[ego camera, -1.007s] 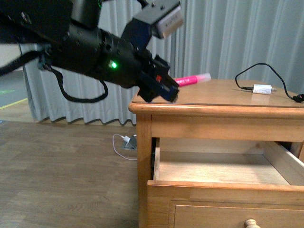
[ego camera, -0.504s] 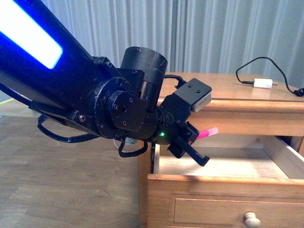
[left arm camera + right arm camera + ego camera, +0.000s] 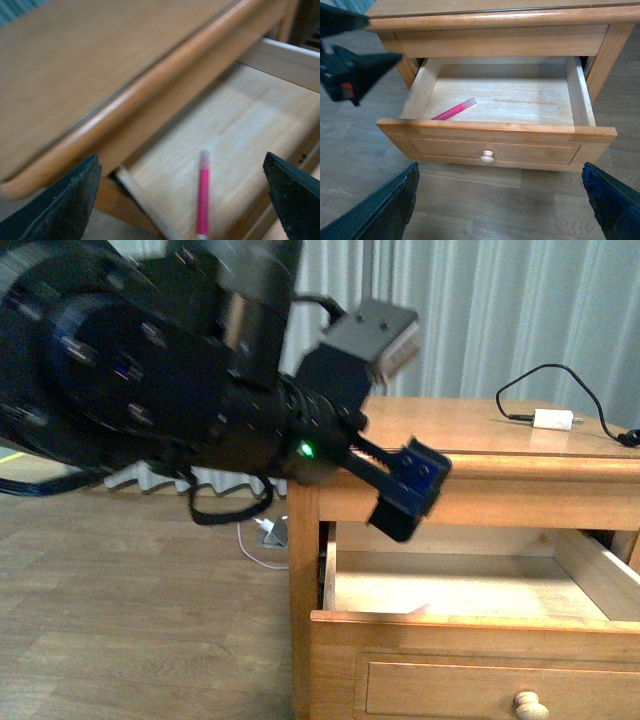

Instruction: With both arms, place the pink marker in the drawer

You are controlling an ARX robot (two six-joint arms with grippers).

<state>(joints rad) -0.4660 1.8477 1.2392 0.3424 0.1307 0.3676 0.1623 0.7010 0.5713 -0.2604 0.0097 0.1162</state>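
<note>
Left to right: one bulky black left arm (image 3: 150, 370), carrying one green light (image 3: 303, 450), reaches across the near corner of the cabinet (image 3: 450, 430). The left gripper (image 3: 410, 498) hangs just above the open mouth of one drawer (image 3: 470, 625). Its two fingers (image 3: 420, 472) are spread wide with nothing between them. One pink marker (image 3: 454, 109) lies flat on the drawer floor, directly below that gripper. From the left wrist camera the pink marker (image 3: 202, 197) shows through the gap of the left gripper (image 3: 181, 165), touching neither finger. It rests at a slant near the drawer wall on the left arm's side, its pink end close behind the front panel and its pale end pointing inward. The right gripper (image 3: 499, 170), also spread and empty, is well back from the drawer front, with the drawer's one round knob (image 3: 487, 157) ahead of it. Well beyond the left gripper, on the far right of the cabinet top, sits one white adapter (image 3: 553, 420) with one black cable (image 3: 540, 380). Change from earlier frames: half a second ago the marker was pinched in the left gripper over the drawer, and one second ago it was held at cabinet-top height. The gripper has since let go of the marker.
</note>
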